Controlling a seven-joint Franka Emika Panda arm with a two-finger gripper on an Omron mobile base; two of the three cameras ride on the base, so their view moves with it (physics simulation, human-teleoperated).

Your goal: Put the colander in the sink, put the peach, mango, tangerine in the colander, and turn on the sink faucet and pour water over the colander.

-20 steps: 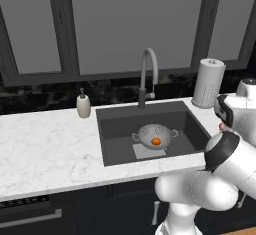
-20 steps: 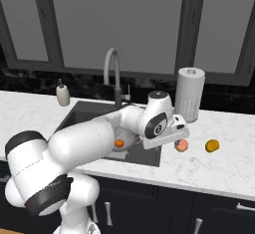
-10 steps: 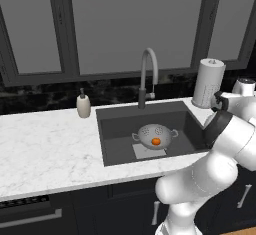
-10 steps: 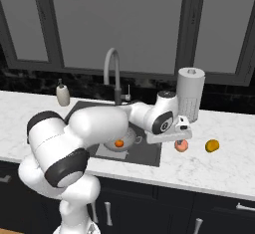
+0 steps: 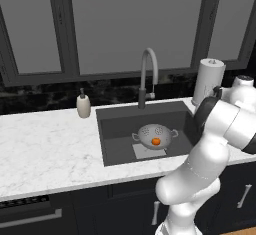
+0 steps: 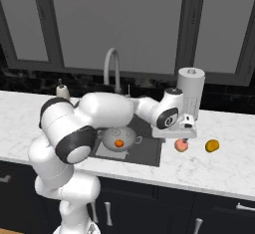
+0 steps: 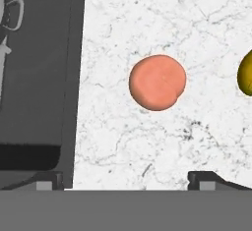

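Note:
The metal colander (image 5: 155,134) (image 6: 119,137) stands in the dark sink (image 5: 115,129) with the vivid orange tangerine (image 5: 156,141) (image 6: 119,143) inside it. On the marble counter right of the sink lie the pale pink peach (image 6: 181,145) (image 7: 157,82) and, farther right, the yellow-orange mango (image 6: 212,145) (image 7: 246,72). My gripper (image 6: 182,137) (image 7: 125,181) hangs just above the peach, open, its fingertips (image 7: 202,178) spread wide and holding nothing. The gooseneck faucet (image 5: 147,74) (image 6: 113,66) rises behind the basin with no water running. The sink's right wall (image 7: 34,77) and a colander handle (image 7: 12,14) show in the hand view.
A paper towel roll (image 5: 208,79) (image 6: 191,91) stands upright at the back of the counter, close behind my hand. A small white soap bottle (image 5: 83,104) sits left of the sink. Dark window panes line the back wall.
My hand has shifted a little to the right, over the peach, and the elbow has swung. The jaws stay wide. The fruit and the colander have not moved.

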